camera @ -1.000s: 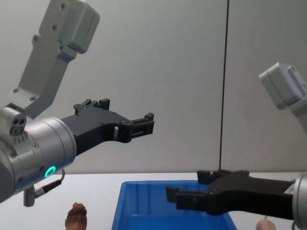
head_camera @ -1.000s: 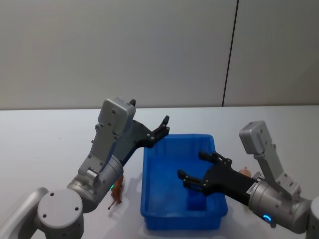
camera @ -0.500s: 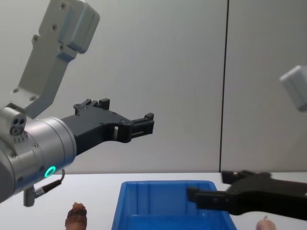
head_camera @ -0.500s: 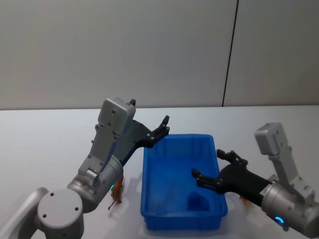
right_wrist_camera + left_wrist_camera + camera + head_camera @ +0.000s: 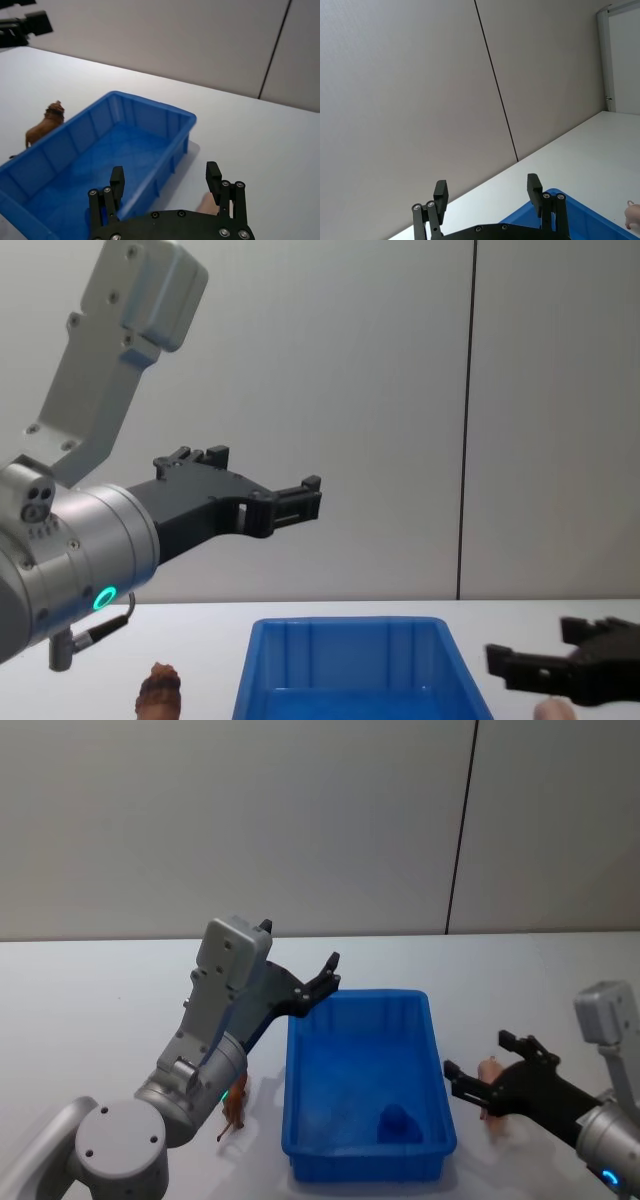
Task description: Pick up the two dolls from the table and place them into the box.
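Head view, starting at the left: the brown doll (image 5: 233,1112) stands on the white table (image 5: 100,1000) close to the box's left wall, partly hidden behind the left arm. It looks small and light, probably hard moulded plastic. Its rough, lumpy surface should give the pads some bite, but it stands on thin legs and I'd expect a nudge to tip it. Closing across the thick of the body looks safer than going for the head or legs. The left gripper (image 5: 328,974) is raised well above it, near the far left corner of the box, with its jaws spread and nothing between them. The blue box (image 5: 291,1070) sits in the middle with no doll inside. Just beyond its right wall the pink pig (image 5: 489,1069) lies on the table, mostly covered by the right gripper (image 5: 478,1058). That gripper hangs low over the pig with its jaws wide apart, and I can't tell whether either finger touches it. The pig seems smooth and rounded, so I'd guess it could squirt out of a shallow pinch. The fingers should come down either side of the belly, between the legs and the back, and close gently, since so little weight needs no hard squeeze.
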### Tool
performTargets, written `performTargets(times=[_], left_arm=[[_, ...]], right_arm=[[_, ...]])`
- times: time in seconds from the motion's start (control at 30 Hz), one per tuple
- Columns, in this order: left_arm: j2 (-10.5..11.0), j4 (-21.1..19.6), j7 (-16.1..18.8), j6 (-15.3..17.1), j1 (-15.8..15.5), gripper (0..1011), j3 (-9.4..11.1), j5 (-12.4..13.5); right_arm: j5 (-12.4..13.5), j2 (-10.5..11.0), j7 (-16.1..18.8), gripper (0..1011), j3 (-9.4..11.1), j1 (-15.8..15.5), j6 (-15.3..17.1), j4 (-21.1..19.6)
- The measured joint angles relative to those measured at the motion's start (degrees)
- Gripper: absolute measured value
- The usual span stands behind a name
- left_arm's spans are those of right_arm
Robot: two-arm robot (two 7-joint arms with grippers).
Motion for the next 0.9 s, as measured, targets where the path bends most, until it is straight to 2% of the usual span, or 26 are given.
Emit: performTargets(times=[0.4,0.9], left_arm=[[0.0,0.0,0.0,0.0,0.0,1001,0.0,0.0],[0.0,0.0,0.0,0.0,0.0,1001,0.0,0.0]], right_arm=[[0.0,1.0,-2.8,1001,0.5,-1.5,0.8,1.4],[-2.4,-0.1,-3.5,1001,-0.1,-0.1,2.4,6.2]])
